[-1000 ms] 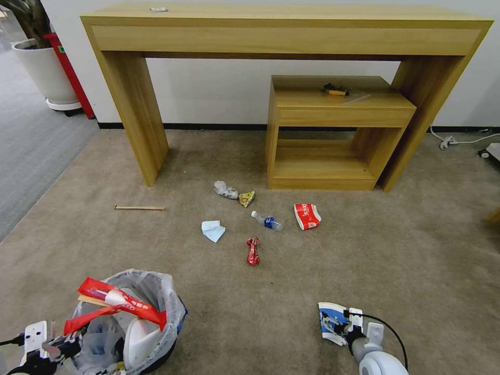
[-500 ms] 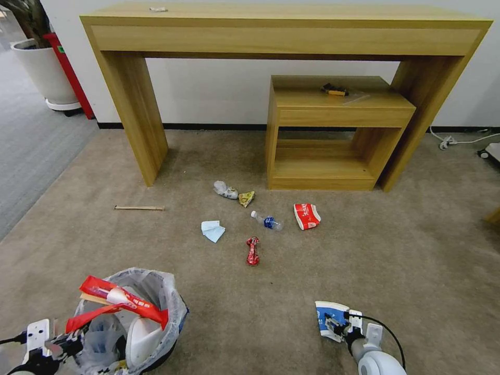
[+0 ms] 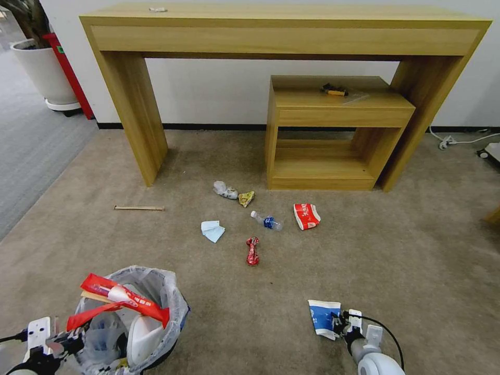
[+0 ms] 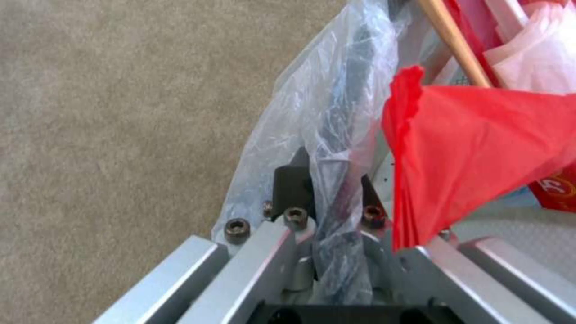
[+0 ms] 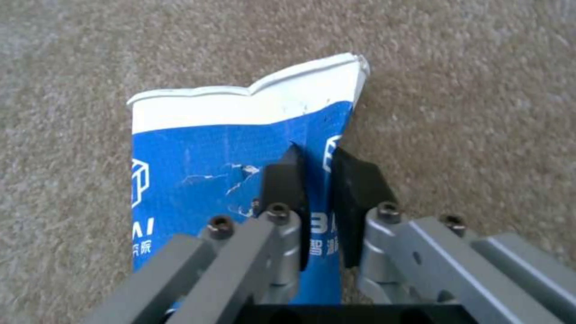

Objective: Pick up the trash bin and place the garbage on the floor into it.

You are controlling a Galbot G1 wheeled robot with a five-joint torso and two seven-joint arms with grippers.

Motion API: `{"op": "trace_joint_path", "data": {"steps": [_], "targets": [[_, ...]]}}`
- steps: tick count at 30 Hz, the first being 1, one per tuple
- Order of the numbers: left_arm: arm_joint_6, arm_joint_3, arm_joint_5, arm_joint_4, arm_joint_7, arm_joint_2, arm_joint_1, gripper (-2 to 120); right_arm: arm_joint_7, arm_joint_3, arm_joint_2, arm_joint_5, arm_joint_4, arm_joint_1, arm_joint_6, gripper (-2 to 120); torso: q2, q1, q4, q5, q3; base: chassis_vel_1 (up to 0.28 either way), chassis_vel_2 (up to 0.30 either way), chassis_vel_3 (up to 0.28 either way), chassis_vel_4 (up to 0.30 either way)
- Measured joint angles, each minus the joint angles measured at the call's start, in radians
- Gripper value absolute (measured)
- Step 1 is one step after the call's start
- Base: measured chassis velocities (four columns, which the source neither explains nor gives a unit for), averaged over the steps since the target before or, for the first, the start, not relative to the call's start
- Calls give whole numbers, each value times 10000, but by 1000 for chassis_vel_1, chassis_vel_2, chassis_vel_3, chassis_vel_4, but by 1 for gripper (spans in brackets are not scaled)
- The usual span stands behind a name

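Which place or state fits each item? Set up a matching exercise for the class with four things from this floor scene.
Things:
1. paper cup
2. trash bin
3. crushed red can
4. wooden stick

Places or states:
A. lying alone near the tall table's leg
B. rim pinched by the left gripper
C. flattened, pinched by the right gripper
D. on the carpet below the clear bottle

Pairs: 1-C, 2-B, 3-D, 4-A

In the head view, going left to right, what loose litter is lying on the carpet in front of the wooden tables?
Wooden stick → blue-white tissue → clear crumpled wrapper → yellow wrapper → crushed red can → clear bottle → red-white carton.
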Motion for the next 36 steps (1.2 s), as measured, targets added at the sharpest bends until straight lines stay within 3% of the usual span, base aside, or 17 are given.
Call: {"op": "trace_joint_path", "data": {"steps": [3,12,20,26,30,36], "targets": [[0,-16,-12,-18,-5,29,-14,0,-361,36,-58,-132,-103,6,312,0,-1,0,0,3,0,0,0,0,0],[0,-15,-44,-54,-69,46,-69,0,-2040,360,-354,-805,-139,82,1599,0,-1,0,-1,2,1,0,0,0,0],[0,116,-81,-121,-275,123,-285,0,-2803,508,-832,-1289,1321,147,2067,0,-1,0,-2,0,0,0,0,0,0],[1,204,-58,66,-374,181,-435,0,-3241,135,-1690,-1023,2952,598,1683,0,-1,0,-3,-5,1,0,0,0,0],[1,254,-28,180,-408,200,-524,0,-3862,-541,-2365,-571,4009,1746,1041,0,-1,0,1,-4,1,0,0,0,0],[1,304,-8,282,-563,277,-701,0,-4948,-2475,-2723,191,4589,4299,121,0,-1,1,0,-8,0,0,0,0,0]]}}
